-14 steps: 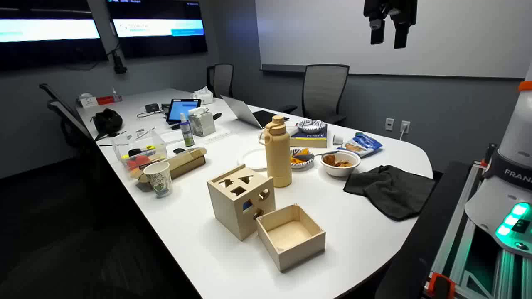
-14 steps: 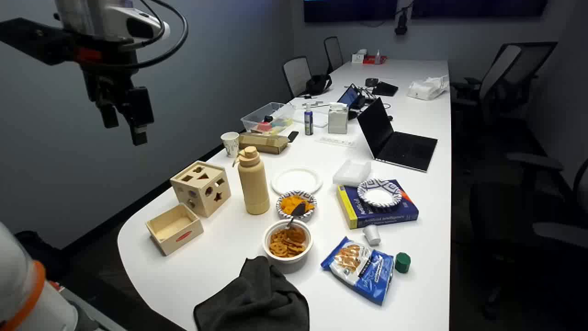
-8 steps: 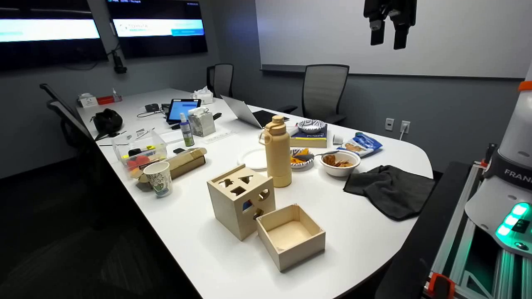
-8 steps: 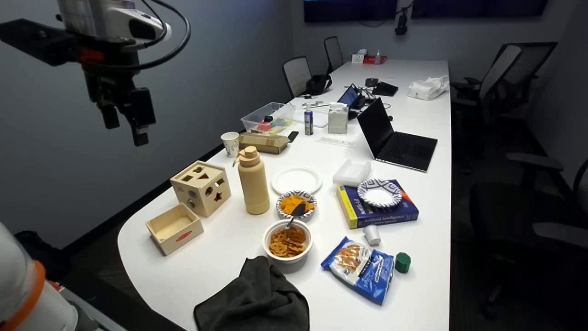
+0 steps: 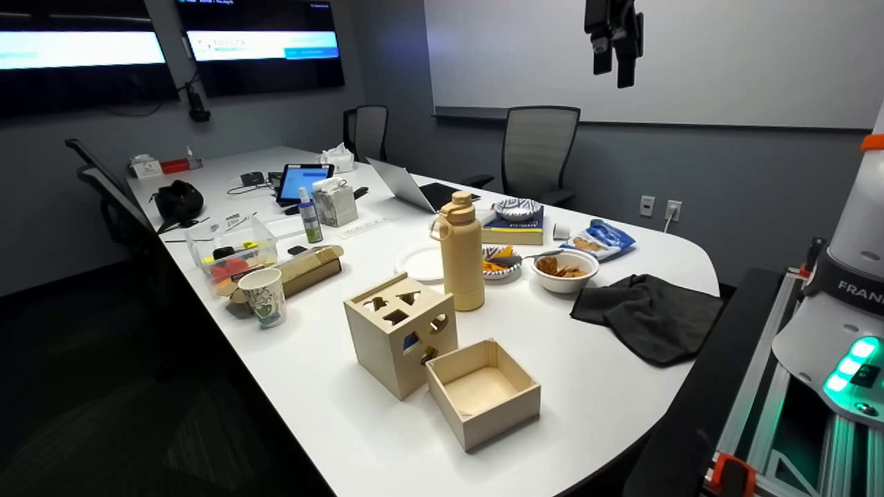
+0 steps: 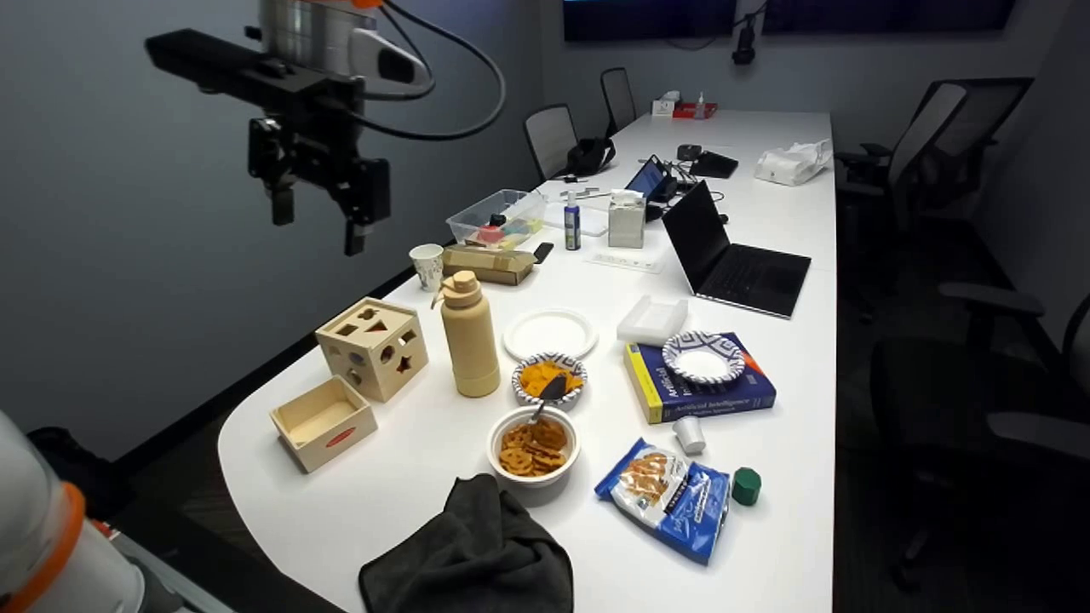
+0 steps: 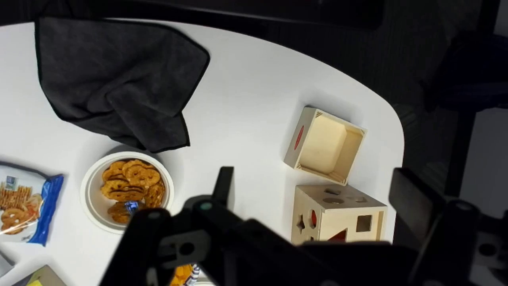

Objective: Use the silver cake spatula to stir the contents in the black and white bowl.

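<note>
The black and white bowl [image 6: 521, 397] has a zigzag pattern and holds orange contents. It stands on the table beyond the tan bottle in an exterior view [image 5: 502, 275], partly hidden. In the wrist view only a bit of its rim [image 7: 193, 275] shows. The silver cake spatula [image 6: 554, 388] rests across this bowl and a white bowl; its wide end looks dark on the orange contents. It also shows in an exterior view [image 5: 509, 261]. A shiny bluish end [image 7: 132, 206] shows in the wrist view. My gripper [image 6: 318, 232] is open and empty, high above the table, apart from both.
A white bowl of pretzels [image 6: 502, 468] stands beside the patterned bowl. The tan bottle [image 6: 471, 345], wooden shape box [image 6: 375, 358] and open wooden tray [image 6: 328, 426] stand nearby. A dark cloth [image 6: 477, 553], blue snack bag [image 6: 673, 502] and book with an empty patterned bowl [image 6: 702, 362] lie around.
My gripper has moved farther over the table, right in an exterior view and slightly left and down in an exterior view. It has stayed open. The table objects have not moved.
</note>
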Action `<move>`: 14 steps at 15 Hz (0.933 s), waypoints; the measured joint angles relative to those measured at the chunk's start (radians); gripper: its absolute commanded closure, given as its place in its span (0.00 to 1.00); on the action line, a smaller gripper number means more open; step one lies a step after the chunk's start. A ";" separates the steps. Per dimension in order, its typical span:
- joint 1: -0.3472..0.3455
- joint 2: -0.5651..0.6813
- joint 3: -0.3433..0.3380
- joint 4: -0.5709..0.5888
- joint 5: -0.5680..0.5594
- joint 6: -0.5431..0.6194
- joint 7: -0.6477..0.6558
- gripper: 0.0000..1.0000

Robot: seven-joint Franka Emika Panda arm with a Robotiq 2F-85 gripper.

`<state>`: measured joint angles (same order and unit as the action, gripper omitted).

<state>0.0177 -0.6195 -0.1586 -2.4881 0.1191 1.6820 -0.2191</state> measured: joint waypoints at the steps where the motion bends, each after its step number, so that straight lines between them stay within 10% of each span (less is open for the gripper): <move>1: 0.002 0.058 -0.027 0.038 0.000 0.003 -0.046 0.00; 8: 0.013 0.492 -0.202 0.315 0.127 0.067 -0.295 0.00; 14: -0.161 0.857 -0.146 0.489 0.361 0.072 -0.438 0.00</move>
<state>-0.1429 0.2372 -0.3046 -1.9995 0.4806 1.7537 -0.6575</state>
